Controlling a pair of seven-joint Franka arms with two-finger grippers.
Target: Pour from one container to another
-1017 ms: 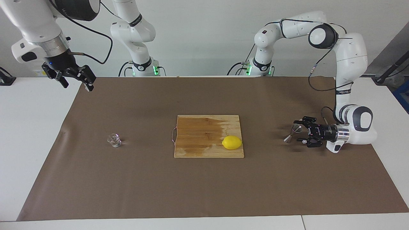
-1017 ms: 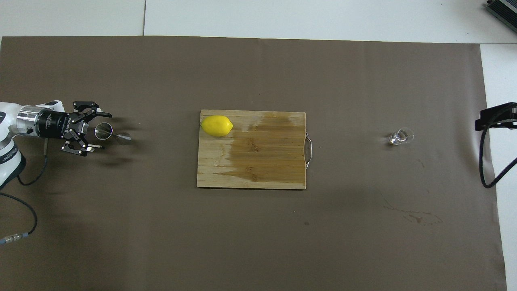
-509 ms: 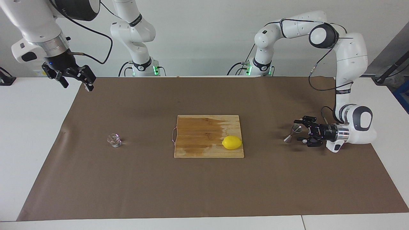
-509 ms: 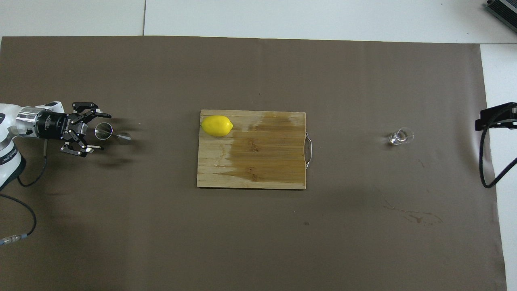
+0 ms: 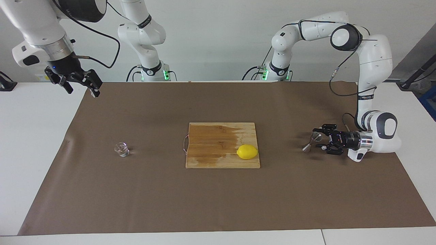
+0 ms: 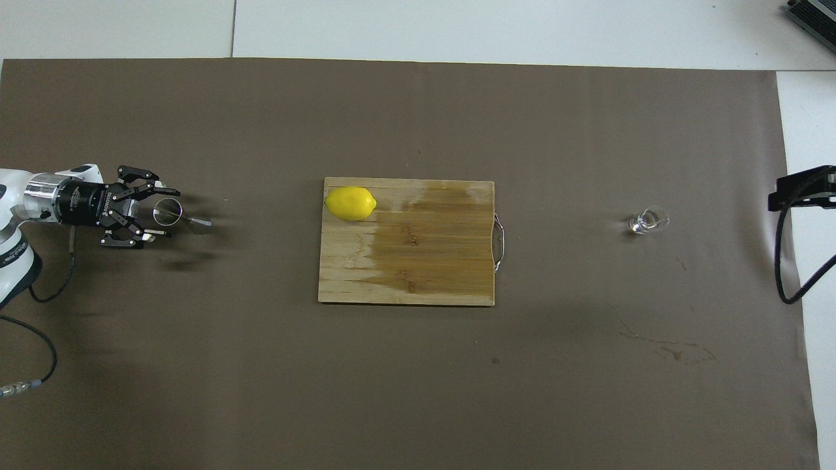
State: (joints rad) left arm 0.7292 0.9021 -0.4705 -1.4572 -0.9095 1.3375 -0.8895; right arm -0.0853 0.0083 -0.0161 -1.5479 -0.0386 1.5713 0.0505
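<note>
1. Overhead view first: the jigger point(image 6: 175, 215) stands on the brown cloth point(image 6: 418, 378) at 9 o'clock from the cutting board point(image 6: 424, 261), toward the left arm's end of the table. The clear glass point(image 6: 646, 222) stands at 3 o'clock from the board, toward the right arm's end. A lemon point(image 6: 351, 203) lies on the board's 10 o'clock corner.
2. The left gripper point(image 6: 168, 213) lies low and level, pointing toward 3 o'clock in this view, and it brackets the jigger's upper cone. Whether it is clenched on the steel or a gap remains – I cannot tell.
3. The jigger's long axis looks upright, only slanted by the camera angle, so the claw meets it crosswise, from the side.
4. In the facing view the right gripper point(image 5: 82, 89) hangs released, raised over the cloth's 10 o'clock corner. This arm waits.
5. The relation that matters: glass, board and jigger sit roughly on 1 line, with the glass well apart from the jigger. The right arm is plainly the nearer one to the glass – my judgement is that it must fetch it for the pour.
</note>
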